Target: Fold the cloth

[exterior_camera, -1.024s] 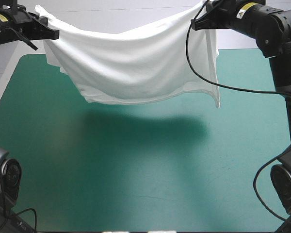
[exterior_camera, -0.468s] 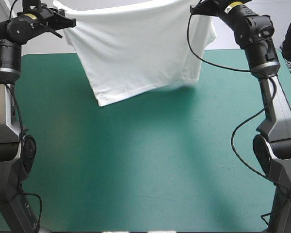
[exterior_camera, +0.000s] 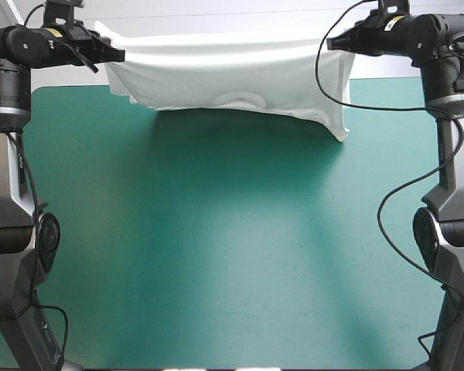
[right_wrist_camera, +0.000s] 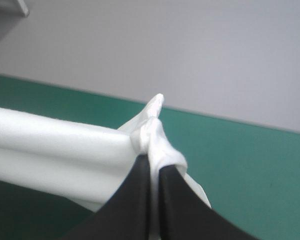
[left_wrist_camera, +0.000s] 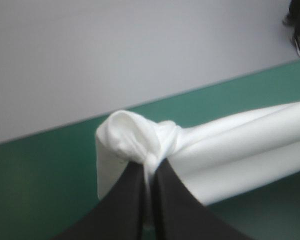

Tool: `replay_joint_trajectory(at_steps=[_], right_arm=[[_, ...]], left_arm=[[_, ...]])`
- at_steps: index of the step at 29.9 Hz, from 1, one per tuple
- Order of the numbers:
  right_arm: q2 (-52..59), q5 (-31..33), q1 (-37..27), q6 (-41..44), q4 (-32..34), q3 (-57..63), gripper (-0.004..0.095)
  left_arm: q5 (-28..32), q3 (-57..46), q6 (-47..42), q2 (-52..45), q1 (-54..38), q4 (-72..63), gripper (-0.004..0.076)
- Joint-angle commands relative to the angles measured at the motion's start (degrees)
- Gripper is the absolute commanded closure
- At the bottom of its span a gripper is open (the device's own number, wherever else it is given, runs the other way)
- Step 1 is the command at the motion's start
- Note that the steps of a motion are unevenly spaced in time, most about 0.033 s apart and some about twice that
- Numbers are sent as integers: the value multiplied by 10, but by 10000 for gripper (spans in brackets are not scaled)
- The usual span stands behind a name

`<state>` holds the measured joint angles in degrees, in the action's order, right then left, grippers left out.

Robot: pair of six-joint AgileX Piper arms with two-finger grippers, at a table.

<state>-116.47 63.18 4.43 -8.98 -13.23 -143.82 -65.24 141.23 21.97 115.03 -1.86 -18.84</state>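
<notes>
T-shirt (exterior_camera: 232, 73) stretched in high view, bunched at wrists

table (exterior_camera: 216, 270) — teal-green cover, flat and smooth | shadow (exterior_camera: 240, 143) — soft dark band near the far edge

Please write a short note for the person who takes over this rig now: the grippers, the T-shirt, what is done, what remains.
Left gripper: shut on one bunched end of the T-shirt.
Right gripper: shut on the other end.
T-shirt: lifted, stretched between both grippers over the far edge of the teal-green table; one part hangs below the Right gripper.
Done: picked up, spread in the air.
Left: probably lay it flat, then fold; no fold visible yet.
</notes>
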Motion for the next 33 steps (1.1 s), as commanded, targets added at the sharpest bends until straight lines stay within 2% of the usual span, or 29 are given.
replay_joint_trajectory(at_steps=[1, 2, 9, 18, 22, 27, 33], right_arm=[[10, 46, -9, 21, 12, -9, 925], [10, 46, -9, 41, 7, 5, 925], [74, 46, -8, 23, -15, 193, 925], [216, 45, -8, 8, -13, 494, 925], [274, 45, -8, 1, -11, 617, 925], [323, 45, -8, -5, -11, 745, 925], [369, 45, -8, -9, -11, 834, 924]], left_arm=[[-66, 15, 1, -8, -1, 10, 705], [-86, 13, -1, -3, -1, 15, 705], [-85, -151, -24, -54, -1, 72, 705], [-82, -507, -7, -210, -1, 83, 705], [-55, -646, -9, -284, -1, 84, 705], [-50, -746, -21, -347, -1, 84, 705], [-61, -803, -32, -363, -1, 84, 705]])
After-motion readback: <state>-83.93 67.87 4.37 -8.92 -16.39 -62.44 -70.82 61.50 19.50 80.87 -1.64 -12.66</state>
